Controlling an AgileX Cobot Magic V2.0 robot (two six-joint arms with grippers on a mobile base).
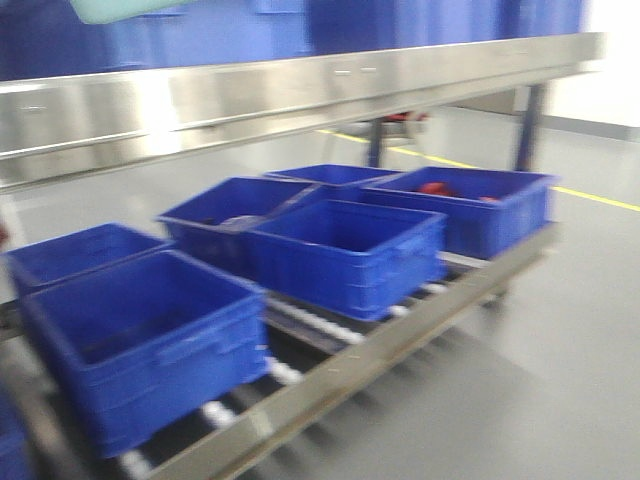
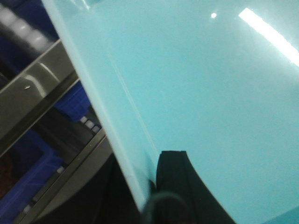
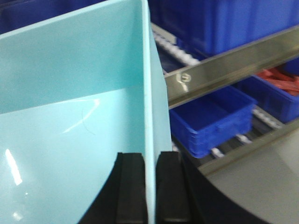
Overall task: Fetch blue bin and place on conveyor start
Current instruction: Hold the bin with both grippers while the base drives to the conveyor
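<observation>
Pale turquoise plastic bin (image 3: 70,93): right gripper (image 3: 152,161) and left gripper (image 2: 147,186) each clamped tight on a thin wall; smooth plastic may slip mid-carry.

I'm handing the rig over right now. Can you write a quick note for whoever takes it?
Left gripper: shut on a wall of the blue bin; only the inner finger shows clearly.
Right gripper: shut on another wall of the bin, with one finger on each side.
The bin is held up off the shelving by both arms. In the front view its corner shows above the steel shelf rail. The dark blue bins sit on the rack below.
Done: the bin is picked up.
Left: carry it to the conveyor start, which no view shows, set it down and release.
</observation>
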